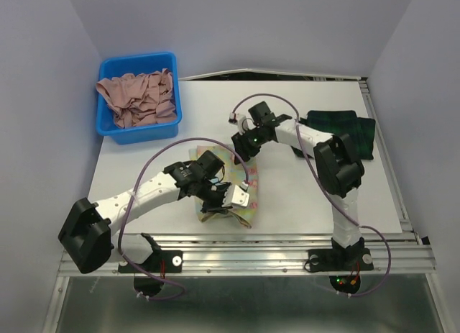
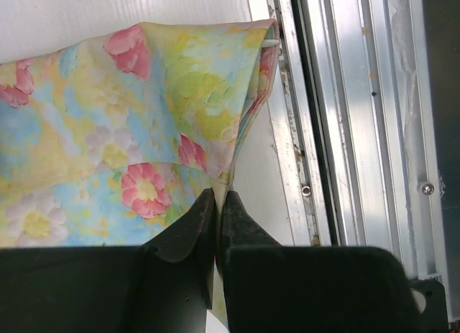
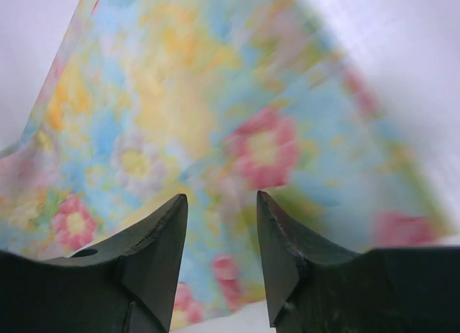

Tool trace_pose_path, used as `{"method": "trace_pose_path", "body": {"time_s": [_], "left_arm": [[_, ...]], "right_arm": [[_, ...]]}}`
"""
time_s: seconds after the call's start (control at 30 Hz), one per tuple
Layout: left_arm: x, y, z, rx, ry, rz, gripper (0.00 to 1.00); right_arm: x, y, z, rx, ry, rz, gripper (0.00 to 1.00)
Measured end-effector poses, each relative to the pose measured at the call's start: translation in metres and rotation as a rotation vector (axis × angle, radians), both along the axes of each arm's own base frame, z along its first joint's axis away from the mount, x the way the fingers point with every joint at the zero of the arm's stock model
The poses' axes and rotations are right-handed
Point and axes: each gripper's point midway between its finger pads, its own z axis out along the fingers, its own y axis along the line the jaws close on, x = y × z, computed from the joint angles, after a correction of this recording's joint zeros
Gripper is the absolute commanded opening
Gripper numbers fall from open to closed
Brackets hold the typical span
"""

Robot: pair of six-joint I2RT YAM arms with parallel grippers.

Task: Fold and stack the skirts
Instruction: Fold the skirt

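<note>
Pinched narrow, left end effector (image 2: 218, 203) grips a fold of the floral skirt (image 2: 108, 146), whose corner lies just beside the metal rail (image 2: 345, 131) at the worktop (image 2: 86, 16) edge. Right end effector (image 3: 221, 225) hovers over that skirt's far side, jaws parted. Plaid skirt (image 1: 345, 131) lies well right of it, with white worktop showing between.

Skirts only partly seen

From above, the left arm (image 1: 154, 190) covers the middle of the floral skirt (image 1: 251, 182), and the right arm (image 1: 320, 140) hides the plaid skirt (image 1: 357, 128) along its left side. In the right wrist view the floral print is blurred — contact with the cloth cannot be told; the left wrist view crops it.
</note>
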Motion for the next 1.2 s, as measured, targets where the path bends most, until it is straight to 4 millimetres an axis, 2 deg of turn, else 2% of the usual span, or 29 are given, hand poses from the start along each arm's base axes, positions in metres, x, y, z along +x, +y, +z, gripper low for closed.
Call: {"method": "trace_pose_path", "body": {"time_s": [0.1, 0.2, 0.27, 0.37, 0.47, 0.53, 0.63, 0.67, 0.73, 0.9, 1.13, 1.2], "left_arm": [[-0.006, 0.006, -0.003, 0.014, 0.009, -0.019, 0.00], [-0.010, 0.010, -0.006, 0.026, 0.020, -0.035, 0.00], [-0.013, 0.011, -0.006, 0.029, 0.027, -0.045, 0.00], [-0.016, 0.013, -0.007, 0.035, 0.035, -0.057, 0.00], [-0.019, 0.014, -0.006, 0.039, 0.048, -0.062, 0.00], [-0.019, 0.013, -0.003, 0.040, 0.062, -0.061, 0.00], [-0.014, 0.010, 0.003, 0.031, 0.073, -0.049, 0.00], [-0.010, 0.008, 0.006, 0.025, 0.075, -0.040, 0.00], [0.000, 0.005, 0.012, 0.015, 0.077, -0.016, 0.00], [0.042, -0.002, 0.024, -0.009, 0.063, 0.073, 0.00], [0.108, -0.005, 0.026, -0.007, -0.002, 0.190, 0.00], [0.126, -0.004, 0.016, 0.007, -0.002, 0.220, 0.00]], "right_arm": [[0.056, -0.009, 0.020, 0.030, -0.080, -0.064, 0.52], [0.099, -0.020, 0.033, 0.041, -0.140, -0.105, 0.54], [0.115, -0.019, 0.031, 0.046, -0.161, -0.109, 0.54], [0.121, -0.008, 0.014, 0.055, -0.134, -0.079, 0.55], [0.110, 0.003, -0.009, 0.067, -0.068, -0.036, 0.55], [0.100, 0.010, -0.013, 0.102, -0.036, 0.009, 0.53], [0.082, 0.019, -0.014, 0.126, -0.025, 0.064, 0.42], [0.073, 0.021, -0.018, 0.129, -0.018, 0.084, 0.36], [0.053, 0.023, -0.023, 0.135, 0.014, 0.119, 0.31], [0.016, 0.028, -0.028, 0.156, 0.060, 0.187, 0.23], [0.003, 0.027, -0.029, 0.185, 0.071, 0.224, 0.23], [0.002, 0.027, -0.030, 0.189, 0.069, 0.228, 0.23]]}}
